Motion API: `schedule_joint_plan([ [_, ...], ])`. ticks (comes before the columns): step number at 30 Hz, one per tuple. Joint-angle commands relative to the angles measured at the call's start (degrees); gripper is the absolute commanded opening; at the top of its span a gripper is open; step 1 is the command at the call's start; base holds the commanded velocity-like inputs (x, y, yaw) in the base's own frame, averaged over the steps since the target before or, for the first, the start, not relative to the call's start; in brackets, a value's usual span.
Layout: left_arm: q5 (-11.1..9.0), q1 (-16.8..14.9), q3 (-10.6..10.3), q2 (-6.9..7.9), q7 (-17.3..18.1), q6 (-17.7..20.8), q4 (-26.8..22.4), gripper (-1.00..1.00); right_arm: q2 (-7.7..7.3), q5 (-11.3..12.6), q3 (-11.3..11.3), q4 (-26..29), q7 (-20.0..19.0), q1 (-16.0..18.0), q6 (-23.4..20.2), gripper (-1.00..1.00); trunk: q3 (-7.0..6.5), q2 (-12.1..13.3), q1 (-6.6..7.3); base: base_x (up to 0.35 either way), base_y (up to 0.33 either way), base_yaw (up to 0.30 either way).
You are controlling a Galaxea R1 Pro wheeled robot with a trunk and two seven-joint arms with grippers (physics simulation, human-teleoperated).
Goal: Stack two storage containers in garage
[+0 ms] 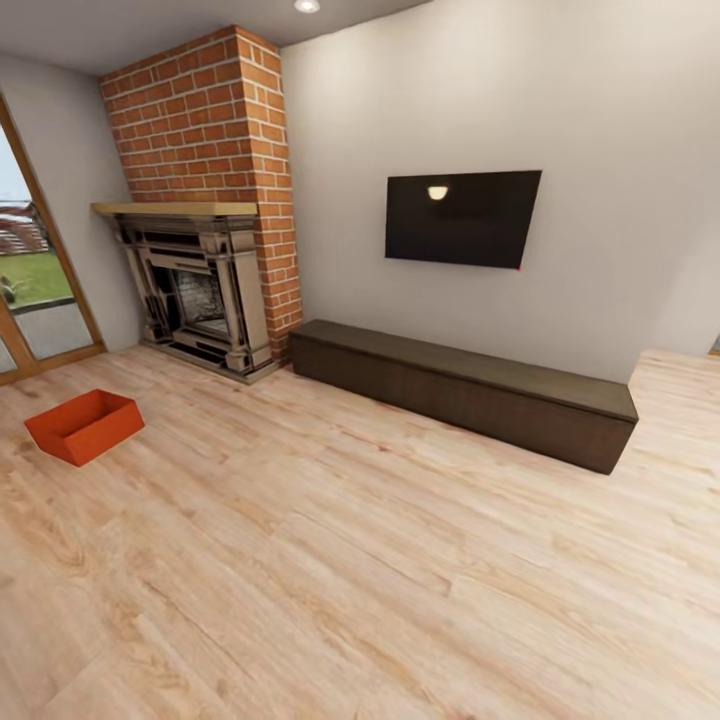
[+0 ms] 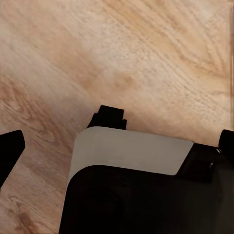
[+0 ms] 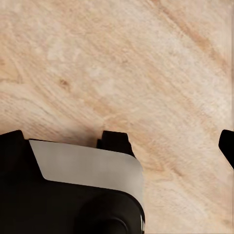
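One orange-red storage container (image 1: pixel 84 425) sits lidless and empty on the light wood planks of the living room, at the far left near the glass door. In the left wrist view my left gripper (image 2: pixel 117 146) is open above the planks, one black fingertip (image 2: pixel 10 148) at each side edge of the picture, nothing between them. My right gripper (image 3: pixel 119 146) hangs open in the same way, a dark fingertip (image 3: pixel 227 145) at the picture's edge. Both grippers are well away from the container. The garage is out of view.
A brick fireplace (image 1: pixel 205 290) stands at the back left. A long dark wood bench (image 1: pixel 460 390) runs along the cream wall under a black TV (image 1: pixel 462 217). A glass door (image 1: pixel 35 290) is at the far left. My own base (image 2: pixel 131 185) shows below the grippers.
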State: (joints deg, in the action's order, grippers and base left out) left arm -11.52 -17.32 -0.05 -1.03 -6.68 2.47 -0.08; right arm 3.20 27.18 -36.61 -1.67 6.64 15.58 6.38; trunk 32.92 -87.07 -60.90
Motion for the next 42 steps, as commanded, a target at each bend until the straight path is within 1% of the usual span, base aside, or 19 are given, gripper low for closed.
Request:
schedule_joint_plan([
  [1,-0.3,0.0,0.0,0.0,-0.2,0.2,0.0,1.0,0.05,0.5,-0.5,-0.2,0.0,0.1,0.3,1.0,0.05,0.0,-0.03,0.322,0.0,0.0],
  [34,-0.3,0.0,0.0,-0.02,-0.2,0.2,0.0,1.0,0.1,0.5,-0.5,-0.2,0.0,0.1,0.3,1.0,0.05,0.0,-0.03,0.322,0.0,0.0],
  [37,-0.3,0.0,0.0,-0.02,-0.2,0.2,0.0,1.0,-0.02,0.5,-0.5,-0.2,0.0,0.1,0.4,1.0,0.05,0.0,-0.03,0.322,0.0,0.114],
  [42,-0.3,0.0,0.0,-0.02,-0.2,0.2,0.0,1.0,-0.04,0.4,-0.5,-0.2,0.0,0.1,0.4,1.0,0.05,0.0,-0.03,0.322,0.0,0.25],
])
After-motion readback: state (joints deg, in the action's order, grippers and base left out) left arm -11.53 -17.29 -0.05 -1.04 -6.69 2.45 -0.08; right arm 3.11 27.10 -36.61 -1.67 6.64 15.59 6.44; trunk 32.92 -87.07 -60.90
